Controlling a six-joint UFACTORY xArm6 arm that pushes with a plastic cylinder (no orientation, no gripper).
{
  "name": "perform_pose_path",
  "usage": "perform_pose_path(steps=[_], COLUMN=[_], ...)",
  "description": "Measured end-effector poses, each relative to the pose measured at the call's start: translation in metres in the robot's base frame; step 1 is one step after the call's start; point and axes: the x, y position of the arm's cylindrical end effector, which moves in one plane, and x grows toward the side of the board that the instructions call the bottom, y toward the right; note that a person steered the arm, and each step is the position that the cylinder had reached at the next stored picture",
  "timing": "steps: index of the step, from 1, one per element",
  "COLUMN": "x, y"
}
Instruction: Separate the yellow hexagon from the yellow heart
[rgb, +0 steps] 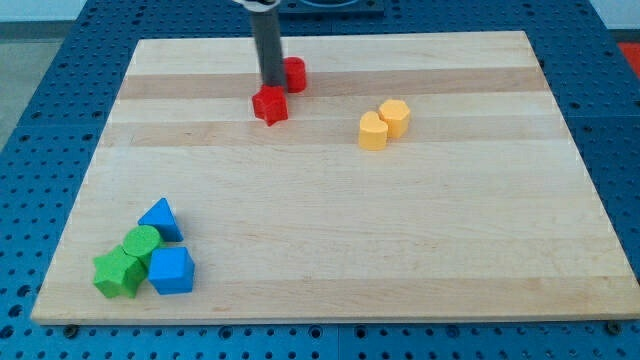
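The yellow hexagon (396, 117) and the yellow heart (373, 131) sit touching each other right of the board's centre, the hexagon to the upper right of the heart. My tip (271, 86) is at the view's top centre, well to the left of both yellow blocks. It stands between a red block (294, 74) on its right and a red star-like block (269, 105) just below it.
At the view's bottom left is a cluster: a blue triangle (160, 219), a green cylinder (142, 242), a green star-like block (118, 273) and a blue block (171, 270). The wooden board (330, 250) lies on a blue perforated table.
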Motion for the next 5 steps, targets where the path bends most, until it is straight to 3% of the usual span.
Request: perform_pose_path(steps=[2, 5], x=[0.02, 0.064], y=[0.09, 0.166])
